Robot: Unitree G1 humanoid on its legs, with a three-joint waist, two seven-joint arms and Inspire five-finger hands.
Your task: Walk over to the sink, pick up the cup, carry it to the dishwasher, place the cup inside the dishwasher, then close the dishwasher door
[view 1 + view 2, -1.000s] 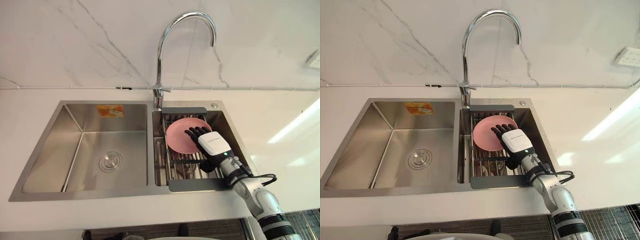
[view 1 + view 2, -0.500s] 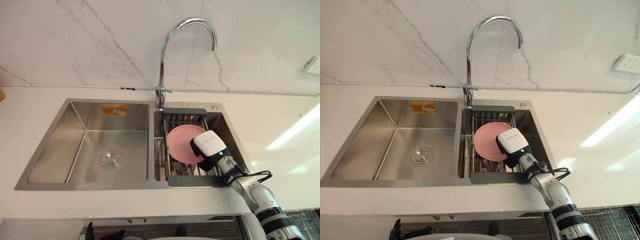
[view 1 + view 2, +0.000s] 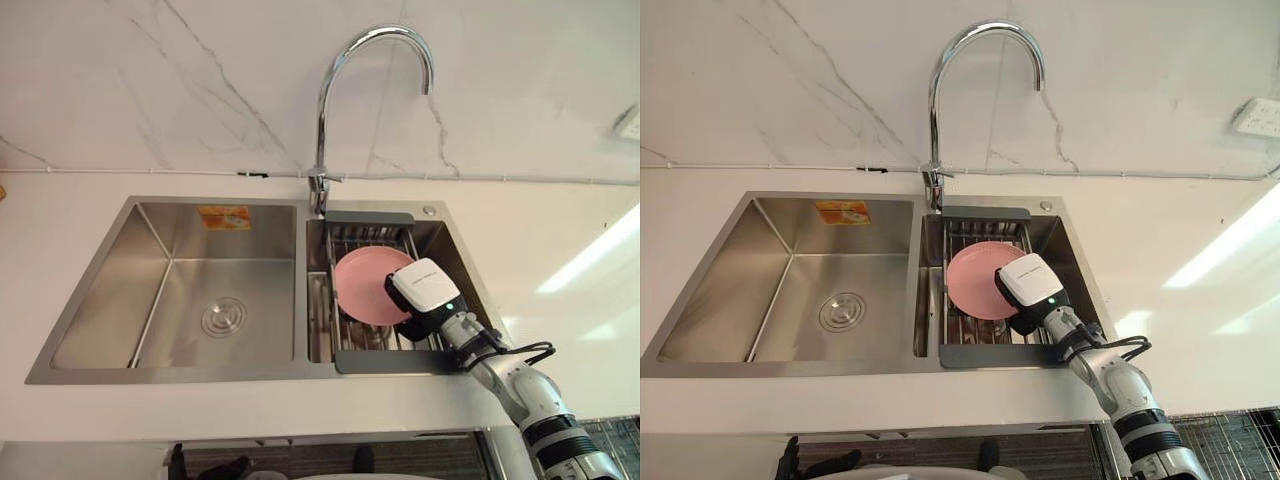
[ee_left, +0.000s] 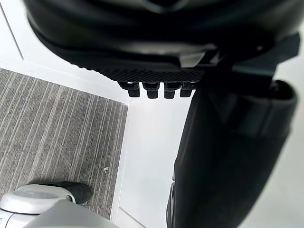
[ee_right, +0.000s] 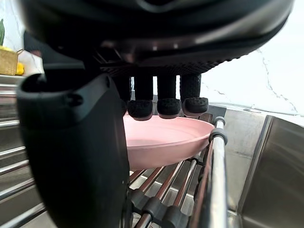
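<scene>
Hand [image 3: 425, 291] on round pink plate [image 3: 361, 285], wire rack [image 3: 362, 238]

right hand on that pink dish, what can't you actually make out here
- Grip: whether the right hand holds the pink dish; its white back covers the contact in both eye views, and its dark bulk blocks the dish's near side in the right wrist view.
- Rack beneath them: covered, so any cup there is hidden.
- Wall socket: cut off by the right eye view's edge.
</scene>
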